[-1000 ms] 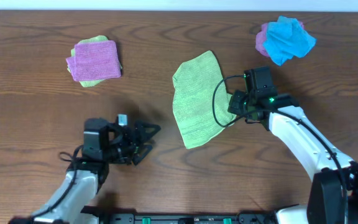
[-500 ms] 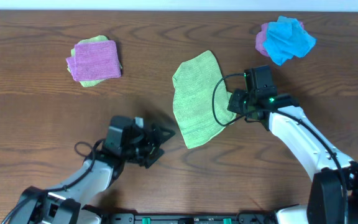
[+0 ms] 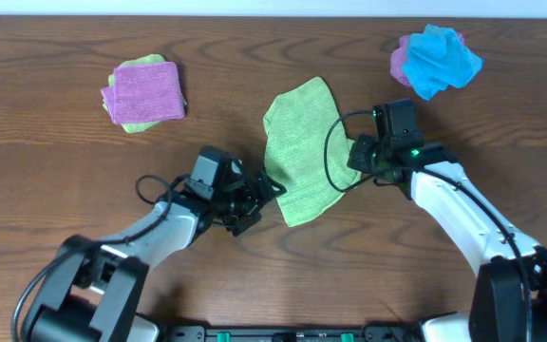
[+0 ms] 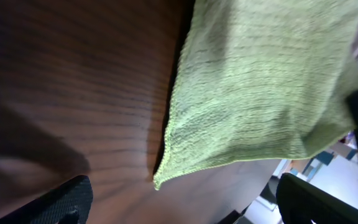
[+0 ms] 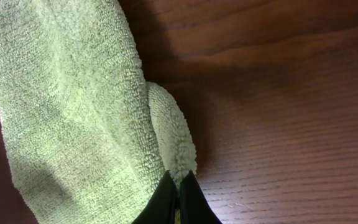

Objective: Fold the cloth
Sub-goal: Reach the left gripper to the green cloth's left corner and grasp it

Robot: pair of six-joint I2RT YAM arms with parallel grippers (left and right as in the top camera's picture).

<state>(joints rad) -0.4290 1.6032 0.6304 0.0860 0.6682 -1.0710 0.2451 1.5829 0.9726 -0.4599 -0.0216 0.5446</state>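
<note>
A light green cloth [image 3: 297, 152] lies spread on the wooden table at the centre. My right gripper [image 3: 359, 155] is shut on the cloth's right edge; the right wrist view shows the fingers [image 5: 178, 202] pinching a raised fold of the cloth [image 5: 67, 93]. My left gripper [image 3: 266, 195] is open just left of the cloth's near corner. In the left wrist view the corner of the cloth [image 4: 260, 93] lies between and ahead of the spread fingers [image 4: 185, 202], not touching them.
A folded stack of a purple and a green cloth [image 3: 143, 93] sits at the back left. A crumpled blue cloth on a purple one [image 3: 435, 59] sits at the back right. A black cable [image 3: 335, 161] loops over the green cloth.
My left arm has moved right across the table to the cloth's near corner, fingers open. The right gripper and the cloth have not moved.
</note>
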